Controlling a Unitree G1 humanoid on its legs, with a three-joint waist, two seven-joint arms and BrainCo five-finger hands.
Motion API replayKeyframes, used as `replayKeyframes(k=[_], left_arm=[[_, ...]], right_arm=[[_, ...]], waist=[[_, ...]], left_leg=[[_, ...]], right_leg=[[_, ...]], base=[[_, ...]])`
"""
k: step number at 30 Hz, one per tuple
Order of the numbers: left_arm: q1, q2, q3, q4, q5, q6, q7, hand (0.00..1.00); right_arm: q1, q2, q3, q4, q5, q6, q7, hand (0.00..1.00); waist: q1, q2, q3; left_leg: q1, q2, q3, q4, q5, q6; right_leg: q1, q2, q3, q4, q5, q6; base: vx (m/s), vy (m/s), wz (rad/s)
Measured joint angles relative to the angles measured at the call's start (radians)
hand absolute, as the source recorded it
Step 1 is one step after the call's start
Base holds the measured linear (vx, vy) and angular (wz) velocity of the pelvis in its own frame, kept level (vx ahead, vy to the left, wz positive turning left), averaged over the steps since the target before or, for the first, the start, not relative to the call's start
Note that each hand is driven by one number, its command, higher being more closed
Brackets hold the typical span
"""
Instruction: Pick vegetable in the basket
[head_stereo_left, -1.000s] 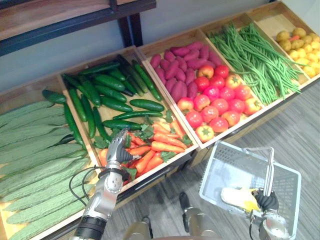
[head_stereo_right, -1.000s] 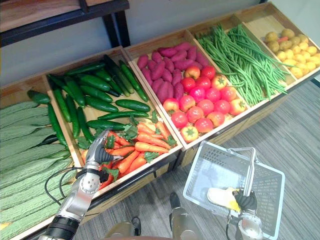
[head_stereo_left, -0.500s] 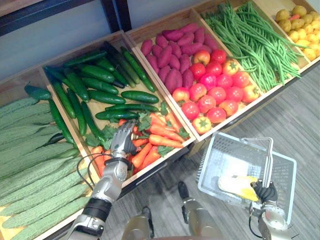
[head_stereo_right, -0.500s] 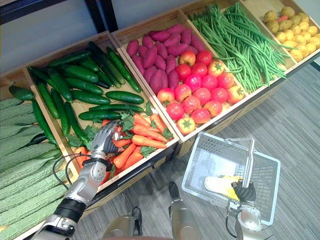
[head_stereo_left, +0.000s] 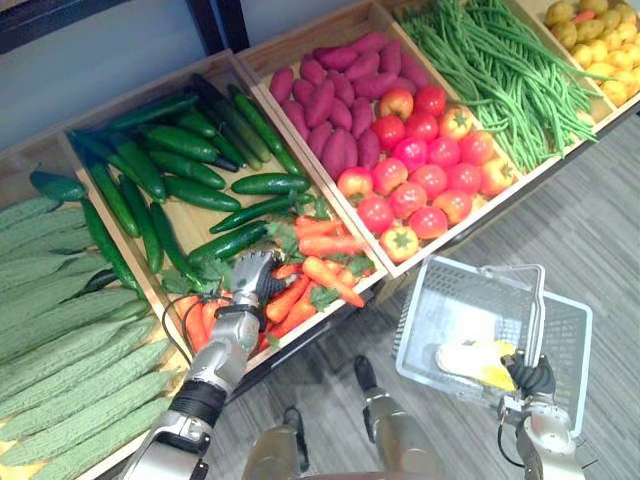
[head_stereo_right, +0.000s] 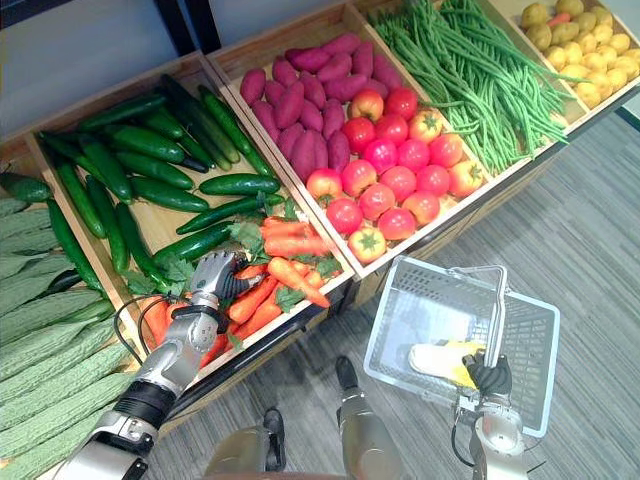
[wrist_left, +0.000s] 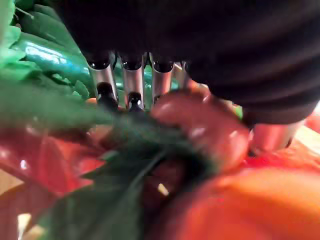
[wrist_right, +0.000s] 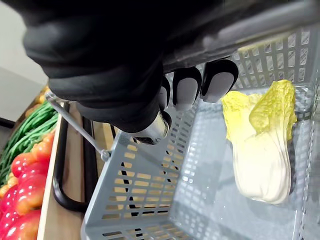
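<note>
Left robot hand (head_stereo_left: 252, 280) deeper amid leafy carrots (head_stereo_left: 330, 245), right robot hand (head_stereo_left: 530, 378) gripping basket (head_stereo_left: 428, 318)

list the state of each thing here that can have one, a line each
left hand: down on the carrots, grip unclear
right hand: shut on the basket handle
basket: held up by its raised handle, one cabbage inside
cabbage: lying on its side in the basket
carrots: heaped together, leafy tops on

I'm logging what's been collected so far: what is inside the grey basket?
One pale cabbage with yellow-green leaf tips lies on the floor of the basket. The right hand, curled round the handle, hides the corner beside it.
</note>
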Motion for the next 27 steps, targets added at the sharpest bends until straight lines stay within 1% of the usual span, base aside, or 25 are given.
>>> replayKeyframes(k=[2, 8, 12, 15, 20, 24, 27], left_arm=[[0.012, 0.0, 0.002, -0.022, -0.007, 0.008, 0.002, 1.0], [0.084, -0.002, 0.083, -0.129, -0.044, 0.044, 0.033, 1.0], [0.12, -0.008, 0.131, -0.24, -0.087, 0.058, 0.077, 1.0], [0.138, -0.028, 0.178, -0.309, -0.12, 0.06, 0.107, 1.0], [0.18, -0.076, 0.243, -0.452, -0.231, 0.056, 0.156, 1.0], [0.23, -0.115, 0.281, -0.544, -0.311, 0.032, 0.188, 1.0], [0.259, -0.147, 0.294, -0.578, -0.354, 0.022, 0.193, 1.0]], right_arm=[[0.0, 0.002, 0.0, -0.001, 0.0, 0.0, 0.0, 1.0], [0.005, 0.017, 0.0, -0.011, 0.0, 0.0, -0.001, 1.0], [0.015, 0.034, 0.0, -0.014, 0.0, 0.0, -0.002, 1.0], [0.016, 0.044, 0.0, -0.015, 0.0, 0.0, -0.002, 1.0], [0.021, 0.052, 0.0, -0.015, 0.0, 0.008, -0.001, 1.0], [0.022, 0.052, 0.0, -0.016, 0.0, 0.012, -0.001, 1.0], [0.027, 0.052, -0.001, -0.017, 0.0, 0.013, -0.002, 1.0]], waist=[[0.0, 0.001, 0.001], [0.0, 0.002, 0.002], [0.002, 0.002, 0.002], [0.002, 0.003, 0.002], [0.005, 0.004, 0.001], [0.012, 0.01, -0.003], [0.024, 0.015, -0.009]], left_leg=[[0.001, 0.0, 0.002, 0.0, 0.0, 0.001], [0.005, 0.0, 0.002, -0.002, 0.0, 0.001], [0.016, 0.001, -0.001, -0.004, 0.0, 0.001], [0.017, 0.001, -0.002, -0.003, 0.0, 0.001], [0.03, 0.001, -0.002, -0.004, 0.0, 0.001], [0.034, 0.001, -0.002, 0.001, -0.001, 0.001], [0.034, 0.002, 0.0, 0.004, -0.001, 0.001]], right_leg=[[0.0, 0.0, 0.0, 0.0, 0.0, 0.0], [0.004, 0.001, 0.0, 0.0, 0.0, 0.0], [0.021, -0.001, 0.0, -0.013, 0.004, 0.001], [0.025, -0.001, 0.0, -0.019, 0.006, 0.002], [0.038, -0.001, -0.003, -0.02, 0.006, 0.002], [0.044, -0.002, -0.004, -0.02, 0.007, 0.003], [0.045, -0.002, -0.004, -0.02, 0.01, 0.003]], base=[[0.0, 0.0, 0.0], [0.0, 0.0, 0.0], [0.0, 0.001, 0.01], [0.0, 0.0, 0.0], [0.0, 0.0, 0.0], [0.0, 0.0, 0.0], [0.0, 0.0, 0.0]])
